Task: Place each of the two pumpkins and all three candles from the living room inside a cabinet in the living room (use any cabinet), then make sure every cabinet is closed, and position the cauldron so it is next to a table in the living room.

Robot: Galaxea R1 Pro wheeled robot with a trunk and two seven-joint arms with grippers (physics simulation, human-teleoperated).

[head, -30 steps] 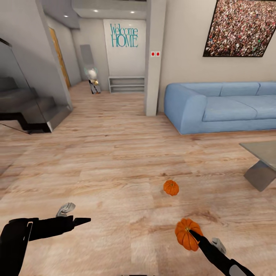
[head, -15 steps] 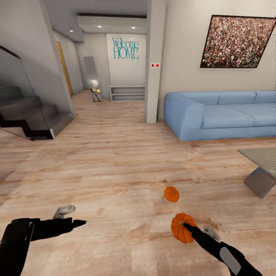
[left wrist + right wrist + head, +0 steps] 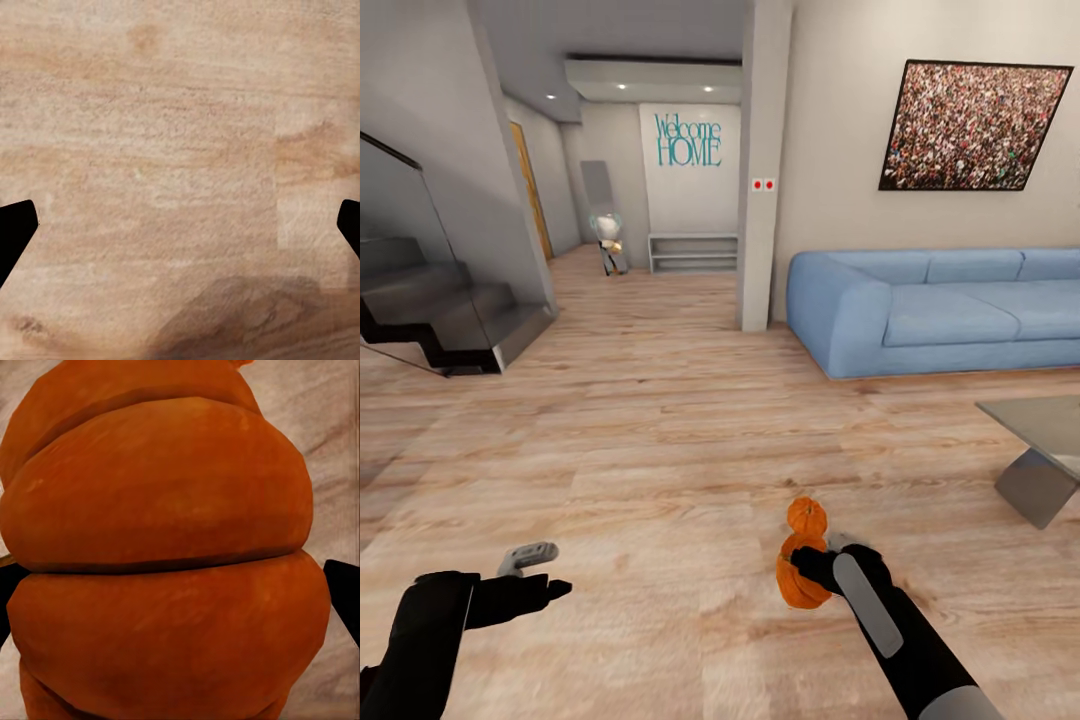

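Nearest the robot, low over the wood floor (image 3: 660, 420), the right gripper (image 3: 812, 568) has a pumpkin (image 3: 797, 575) between its fingers. From the right wrist the orange ribbed body sits right up against the camera, with a dark fingertip (image 3: 345, 604) showing at each side edge, so the jaws stand wide and bracket the fruit; whether they press it firmly I cannot tell for certain, though it looks like a grasp. Across from it, the left gripper (image 3: 545, 570) hangs spread and empty over bare planks, its two tips far apart at the edges of the left wrist picture.

Just beyond the held pumpkin, a second pumpkin (image 3: 807, 515) sits on the floor, close enough that the two overlap from the head camera. Farther right, the corner of the table (image 3: 1035, 425) comes into the picture, and behind it a blue sofa (image 3: 940, 305) stands along the wall under a framed picture (image 3: 970, 125). Stairs (image 3: 435, 315) rise at far left, and a hallway with a "Welcome HOME" sign (image 3: 687, 140) lies deepest.

As for progress, I judge the task barely begun: one pumpkin is in hand, the other is not yet collected, and nothing is stored. Candles, cabinet and cauldron are all yet to be dealt with.
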